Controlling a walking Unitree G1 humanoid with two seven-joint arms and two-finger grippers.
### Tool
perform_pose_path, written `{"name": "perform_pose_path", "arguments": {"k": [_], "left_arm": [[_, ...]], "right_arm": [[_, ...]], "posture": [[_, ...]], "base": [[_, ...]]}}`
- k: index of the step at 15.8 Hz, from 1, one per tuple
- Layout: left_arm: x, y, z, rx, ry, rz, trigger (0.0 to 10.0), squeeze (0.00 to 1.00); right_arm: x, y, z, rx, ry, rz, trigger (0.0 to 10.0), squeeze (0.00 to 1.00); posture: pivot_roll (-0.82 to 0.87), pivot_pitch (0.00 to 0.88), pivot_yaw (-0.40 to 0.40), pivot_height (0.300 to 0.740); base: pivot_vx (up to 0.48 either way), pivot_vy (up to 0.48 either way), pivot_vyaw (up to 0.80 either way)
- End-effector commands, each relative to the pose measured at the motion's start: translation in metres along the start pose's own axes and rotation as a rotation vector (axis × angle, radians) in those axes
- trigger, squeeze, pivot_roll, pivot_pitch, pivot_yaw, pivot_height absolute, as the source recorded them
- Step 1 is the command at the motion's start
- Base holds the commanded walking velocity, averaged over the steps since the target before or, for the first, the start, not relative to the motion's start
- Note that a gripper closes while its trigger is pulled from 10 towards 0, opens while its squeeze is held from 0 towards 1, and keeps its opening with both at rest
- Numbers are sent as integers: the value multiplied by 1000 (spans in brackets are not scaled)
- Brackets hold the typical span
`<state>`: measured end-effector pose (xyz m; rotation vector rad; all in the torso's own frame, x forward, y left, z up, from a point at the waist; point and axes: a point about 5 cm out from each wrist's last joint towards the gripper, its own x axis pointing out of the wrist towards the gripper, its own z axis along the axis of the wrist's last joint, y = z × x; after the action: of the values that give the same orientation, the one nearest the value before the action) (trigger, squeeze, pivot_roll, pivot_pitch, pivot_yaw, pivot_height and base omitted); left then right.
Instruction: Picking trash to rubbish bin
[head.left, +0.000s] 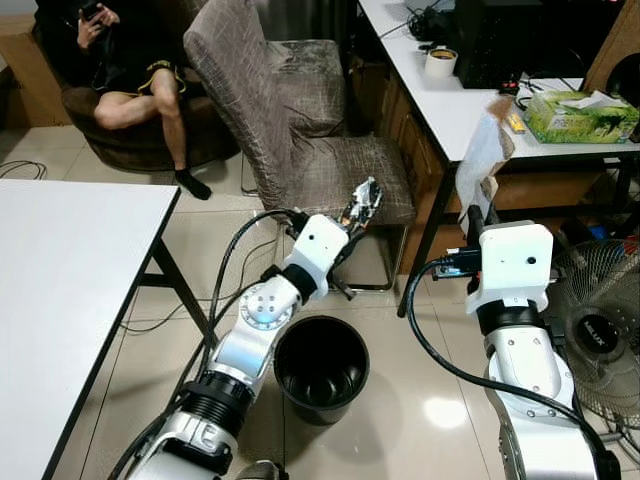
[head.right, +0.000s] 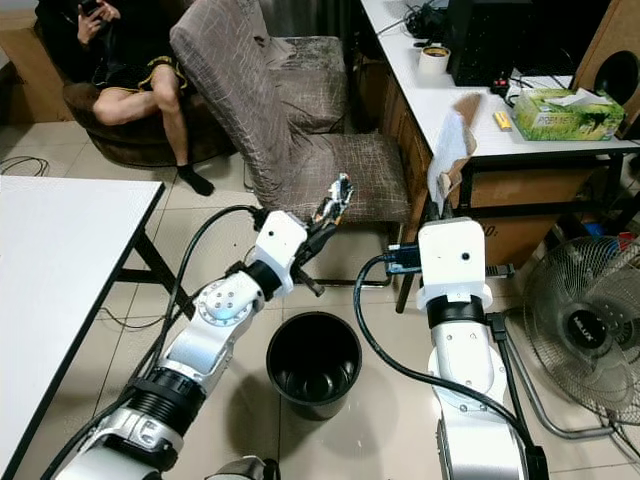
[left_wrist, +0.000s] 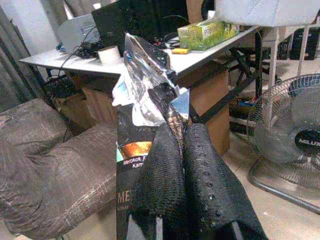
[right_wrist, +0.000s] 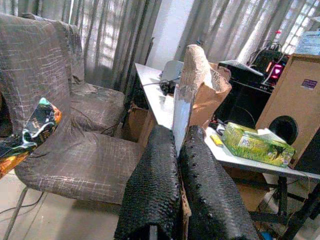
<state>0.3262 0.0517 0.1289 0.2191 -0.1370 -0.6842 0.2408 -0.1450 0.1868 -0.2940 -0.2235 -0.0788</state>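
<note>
Left eye view: left end effector (head.left: 352, 222) is pinching a crumpled foil cigarette wrapper (head.left: 362, 201), holding it up in front of the chair seat (head.left: 340, 170), a little beyond the far rim of the black rubbish bin (head.left: 321, 368) on the floor. Right end effector (head.left: 478, 215) is gripping a torn brown paper bag (head.left: 483, 150) just beside the front edge of the desk (head.left: 455, 105). Both pieces are looking light, thin and floppy, so they are likely drifting as they drop.

Right eye view: open floor is lying around the bin; the fan (head.right: 585, 325) and desk leg are crowding the right arm's side, the white table (head.right: 60, 270) edge the left.

Left wrist view: fingers (left_wrist: 165, 185) are pressing together on the wrapper's lower edge; the foil is slick and crinkly, so a hold low on the flat panel seems safest.

Right wrist view: fingers (right_wrist: 155, 190) are clamping the bag's stiff torn edge; the upper part is sagging open, soft and easy to tear.
</note>
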Motion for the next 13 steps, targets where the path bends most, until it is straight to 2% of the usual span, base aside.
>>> {"name": "perform_pose_path", "arguments": {"k": [1,8,13], "left_arm": [[1,0,1,12,-3,-8,0,0],[1,-1,0,14,0,-12,0,0],[-1,0,-4,21,10,-17,0,0]], "right_arm": [[0,0,-1,-5,2,-5,10000,0],[0,-1,-1,-9,2,-5,10000,0],[-1,1,-2,-4,5,2,10000,0]], "posture": [[75,79,23,740],[75,79,23,740],[76,85,23,740]], "base": [[480,0,0],[480,0,0],[49,0,0]]}}
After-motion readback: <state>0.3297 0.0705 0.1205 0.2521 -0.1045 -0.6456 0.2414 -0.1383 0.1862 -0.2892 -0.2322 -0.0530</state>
